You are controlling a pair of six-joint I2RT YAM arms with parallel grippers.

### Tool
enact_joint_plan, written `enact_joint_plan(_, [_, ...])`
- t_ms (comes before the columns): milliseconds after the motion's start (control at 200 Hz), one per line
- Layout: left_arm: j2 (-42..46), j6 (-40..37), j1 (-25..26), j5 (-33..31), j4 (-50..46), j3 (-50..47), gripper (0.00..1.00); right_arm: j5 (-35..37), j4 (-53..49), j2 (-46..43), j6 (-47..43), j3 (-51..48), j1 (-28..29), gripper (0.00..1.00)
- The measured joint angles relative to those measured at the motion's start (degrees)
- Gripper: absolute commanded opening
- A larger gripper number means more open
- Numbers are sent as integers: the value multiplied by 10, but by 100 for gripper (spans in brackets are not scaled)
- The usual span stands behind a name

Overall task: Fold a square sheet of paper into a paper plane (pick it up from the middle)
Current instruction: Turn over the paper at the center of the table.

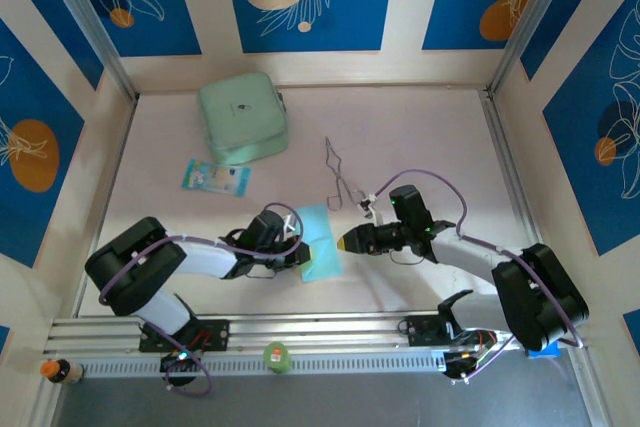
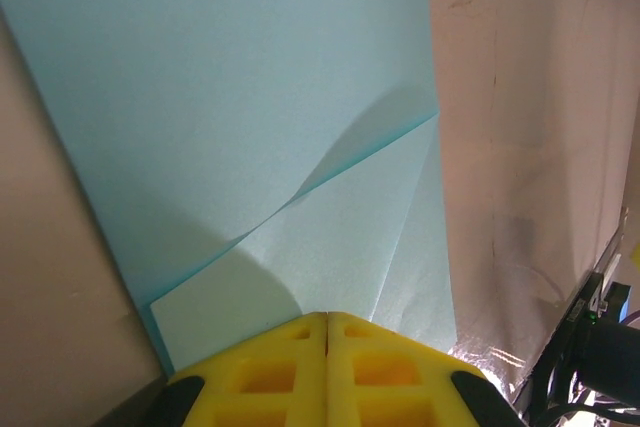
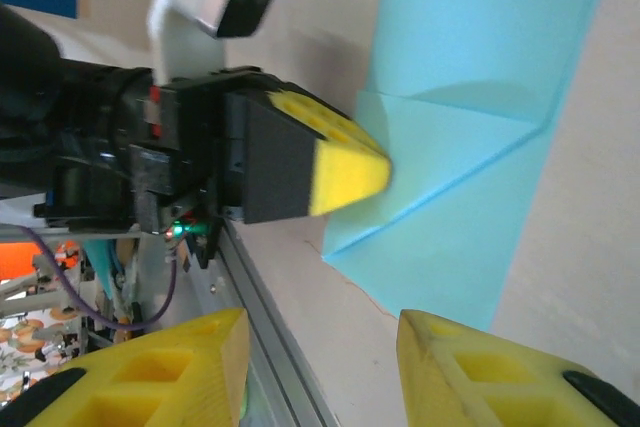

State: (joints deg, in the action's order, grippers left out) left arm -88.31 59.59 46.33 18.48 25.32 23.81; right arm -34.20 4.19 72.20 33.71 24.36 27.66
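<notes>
paper (image 2: 250,127) seemingly pinned under closed left gripper (image 2: 327,321), right gripper (image 3: 322,347) parted beside

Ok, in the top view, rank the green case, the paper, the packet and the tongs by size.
1. Green case, clearly largest.
2. Paper, folded.
3. Packet, close to the paper, so that order is unsure.
4. Tongs: about as long as the paper but thin wire, smallest in area.
</notes>
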Motion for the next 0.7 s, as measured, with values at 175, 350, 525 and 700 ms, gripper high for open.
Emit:
enact_joint_plan(175, [11, 20, 5, -21, 12, -14, 5, 90, -54, 0, 66, 0, 68, 42])
enact_joint_plan(350, [12, 34, 10, -32, 24, -19, 5, 174, -66, 9, 152, 0, 128, 42])
enact_joint_plan(525, [8, 36, 12, -33, 30, -19, 5, 227, -56, 31, 208, 3, 167, 41])
enact_joint_plan(700, [0, 40, 12, -33, 47, -19, 5, 253, -47, 42, 230, 10, 175, 41])
